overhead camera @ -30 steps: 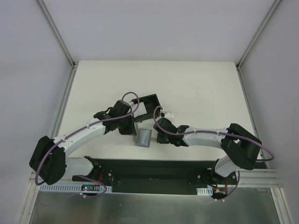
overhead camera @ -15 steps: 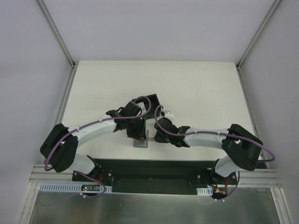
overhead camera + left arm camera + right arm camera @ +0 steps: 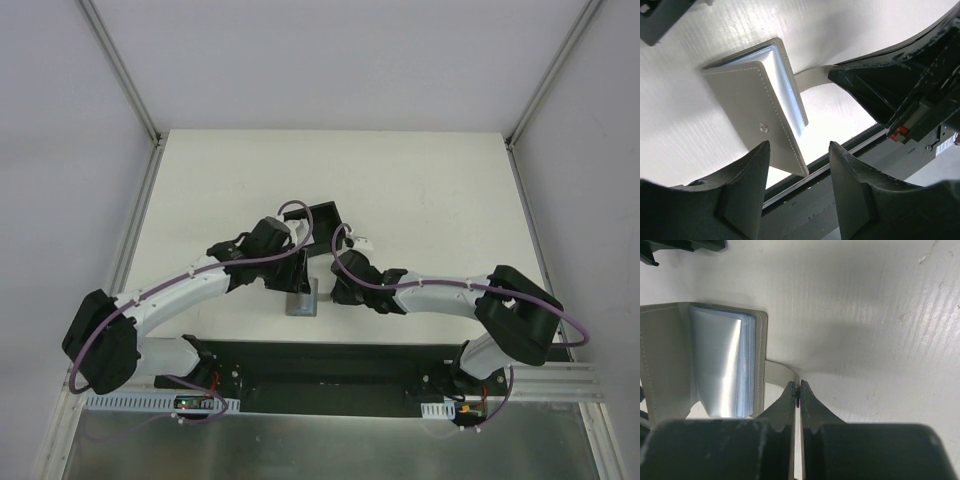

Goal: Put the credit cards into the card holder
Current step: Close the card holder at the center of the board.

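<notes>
A grey wallet (image 3: 757, 117) stands partly open near the table's front edge, with a stack of clear bluish sleeves (image 3: 725, 365) showing inside. My right gripper (image 3: 797, 390) is shut on the wallet's thin grey strap (image 3: 780, 372). My left gripper (image 3: 799, 150) hangs open just over the wallet's (image 3: 303, 300) lower corner, with nothing between its fingers. A black open box (image 3: 325, 215) sits behind the wallet, partly hidden by the left wrist. No credit cards show as separate cards.
The black base rail (image 3: 330, 360) runs along the near table edge, right below the wallet. A small white camera mount sits on the right wrist. Bare white table (image 3: 430, 190) lies behind and to the right.
My left gripper has gone from shut to open and moved right, over the wallet. The wallet still lies on the table, its cover partly raised. The right gripper stays shut on the strap.
</notes>
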Available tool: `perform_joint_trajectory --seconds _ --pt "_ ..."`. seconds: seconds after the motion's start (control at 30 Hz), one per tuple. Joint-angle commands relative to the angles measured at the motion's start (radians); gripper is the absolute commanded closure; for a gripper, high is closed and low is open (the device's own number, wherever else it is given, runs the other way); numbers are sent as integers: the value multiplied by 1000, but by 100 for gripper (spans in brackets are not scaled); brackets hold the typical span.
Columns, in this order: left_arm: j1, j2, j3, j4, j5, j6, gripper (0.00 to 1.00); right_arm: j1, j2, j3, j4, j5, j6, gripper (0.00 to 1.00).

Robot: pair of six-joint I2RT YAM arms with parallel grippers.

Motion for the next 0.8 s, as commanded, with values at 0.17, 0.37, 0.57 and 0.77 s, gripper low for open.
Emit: perform_joint_trajectory --seconds 0.17,0.37,0.57,0.77 --pt "49 -211 -103 5 -172 -10 71 -5 -34 45 -49 8 2 99" --pt "93 -162 -114 12 -126 -20 89 -5 -43 54 -62 6 -4 99" --pt "93 -67 -94 97 -14 -9 95 -7 -62 63 -72 13 -12 99" --pt "92 -51 -129 170 46 -7 93 -7 -59 79 -74 0 -18 98"
